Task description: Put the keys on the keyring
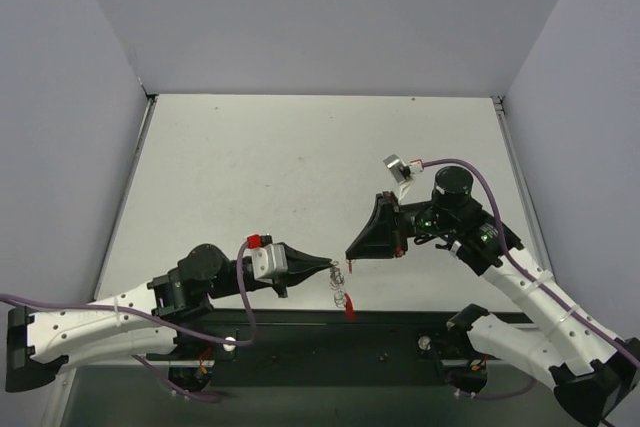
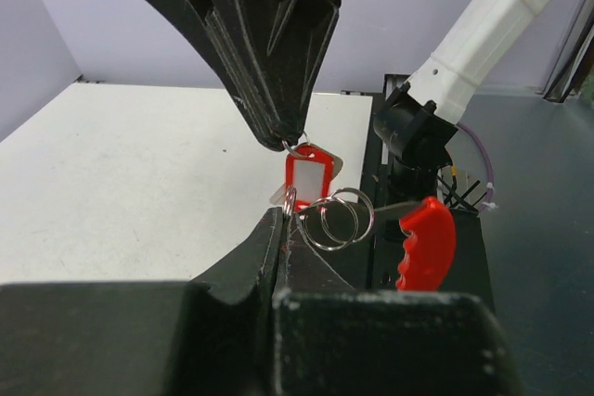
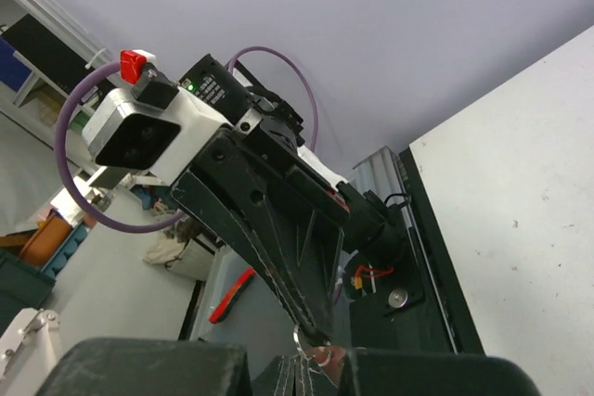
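The keys are one small red tag with a pale centre (image 2: 309, 178), hanging from a thin ring pinched in my shut right gripper (image 2: 295, 141). Just below it my left gripper (image 2: 285, 213) is shut on one silver ring of the keyring (image 2: 339, 220), and its red curved clip (image 2: 427, 243) dangles to the right. From above, the two grippers meet tip to tip, left (image 1: 328, 265) and right (image 1: 349, 257), with the keyring's rings (image 1: 340, 287) and clip (image 1: 349, 309) hanging under them. In the right wrist view the tag (image 3: 327, 356) is a blur by my right gripper (image 3: 311, 370).
The grippers meet over the near edge of the white table (image 1: 300, 177). A black base rail (image 1: 380, 332) runs below them. Grey walls close in the left, back and right sides. The right arm's white link (image 2: 483, 34) rises behind the clip.
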Robot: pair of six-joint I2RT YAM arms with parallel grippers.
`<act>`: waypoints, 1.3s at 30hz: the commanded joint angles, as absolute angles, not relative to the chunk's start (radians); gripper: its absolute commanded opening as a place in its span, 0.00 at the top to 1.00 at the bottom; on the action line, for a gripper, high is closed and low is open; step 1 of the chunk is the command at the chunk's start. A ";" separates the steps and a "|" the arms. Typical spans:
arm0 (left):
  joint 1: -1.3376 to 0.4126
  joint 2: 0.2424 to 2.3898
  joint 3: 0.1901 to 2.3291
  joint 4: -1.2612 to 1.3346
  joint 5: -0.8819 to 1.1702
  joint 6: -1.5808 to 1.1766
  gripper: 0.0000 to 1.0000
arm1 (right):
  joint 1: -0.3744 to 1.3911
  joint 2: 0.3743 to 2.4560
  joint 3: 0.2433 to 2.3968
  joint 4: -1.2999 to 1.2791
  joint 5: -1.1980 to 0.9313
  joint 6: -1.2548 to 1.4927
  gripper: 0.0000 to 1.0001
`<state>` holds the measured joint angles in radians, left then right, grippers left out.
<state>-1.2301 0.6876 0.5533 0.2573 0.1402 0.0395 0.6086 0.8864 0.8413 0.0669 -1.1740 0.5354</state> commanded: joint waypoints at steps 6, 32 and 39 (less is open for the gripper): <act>-1.238 0.649 0.535 0.334 0.160 0.066 1.00 | 0.604 0.931 0.836 0.124 -1.218 0.523 1.00; -1.388 0.681 0.541 0.360 -0.144 0.229 1.00 | 0.604 0.966 0.821 0.181 -1.172 0.670 1.00; -1.394 0.693 0.545 0.354 -0.196 0.239 1.00 | 0.604 0.971 0.830 0.164 -1.175 0.680 1.00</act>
<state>-1.3876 0.6899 0.5163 0.3096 -0.1467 0.2207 0.6037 0.9653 0.8047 0.1234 -1.1343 0.6666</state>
